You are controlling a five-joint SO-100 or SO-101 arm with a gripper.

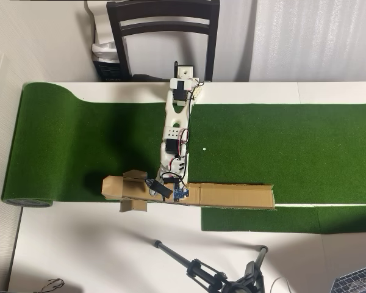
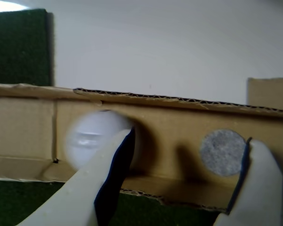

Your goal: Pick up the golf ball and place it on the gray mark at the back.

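The arm (image 1: 178, 122) reaches from the far edge of the surface (image 1: 79, 244) across the turf (image 1: 262, 140) to the cardboard strip (image 1: 232, 196) at the near side. In the wrist view the pincer (image 2: 179, 179) is open, its two fingers spread wide over the strip and gripping nothing.

The ball (image 2: 95, 139) lies on the cardboard, blurred, to the left of the left finger (image 2: 85, 188) and apparently touching or just beside it; it sits outside the gap, not between the fingers. The gray mark (image 2: 222, 152) lies on the same strip, well to the right of the ball, just beside the right finger (image 2: 264, 188). The ball is therefore not on the mark.

Risks, as judged from this position:
- The blur suggests the ball may be rolling; on smooth cardboard it could run further left, away from the mark.
- The left finger, if closed or lowered now, could push the ball aside rather than capture it.
- The strip's raised far wall (image 2: 179, 101) limits the approach; a clipped edge could shift the cardboard and the mark with it.

In the overhead view the arm hides ball and mark.
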